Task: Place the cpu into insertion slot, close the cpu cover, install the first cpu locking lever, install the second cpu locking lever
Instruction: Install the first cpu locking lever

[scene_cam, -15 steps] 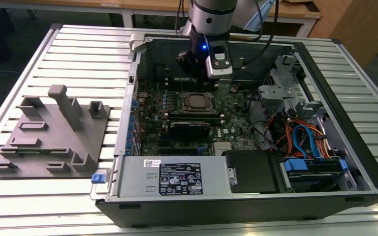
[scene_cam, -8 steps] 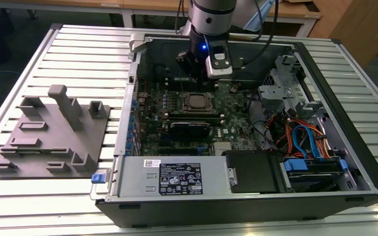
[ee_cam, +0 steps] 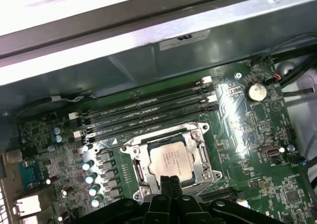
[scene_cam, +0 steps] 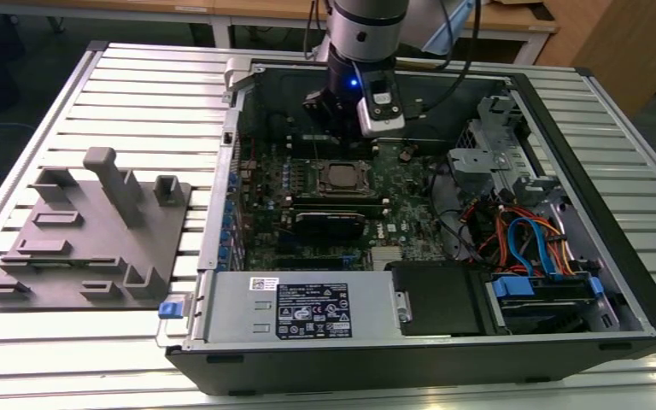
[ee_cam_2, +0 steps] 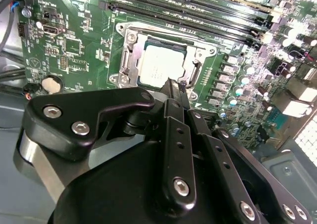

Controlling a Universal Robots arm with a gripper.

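The cpu [ee_cam_2: 161, 68] [ee_cam: 171, 159] lies flat in the insertion slot [scene_cam: 341, 177] on the green motherboard, silvery top facing up. The cpu cover [ee_cam_2: 130, 53] [ee_cam: 141, 167], a silver frame, lies down around it. Thin metal levers [ee_cam: 148, 136] [ee_cam_2: 194, 71] run along two sides of the frame. My gripper [ee_cam_2: 173, 85] [ee_cam: 168, 183] [scene_cam: 330, 141] is shut with nothing between its black fingers. Its tips hover above the chip.
Long black memory slots [ee_cam: 143, 110] run beside the socket, and a black card [scene_cam: 328, 224] lies across the board. The case walls [scene_cam: 601, 256], a drive cage with cables [scene_cam: 528, 243] and the power supply [scene_cam: 294, 312] box are around the board. A grey fixture [scene_cam: 89, 231] stands on the table at the exterior view's left.
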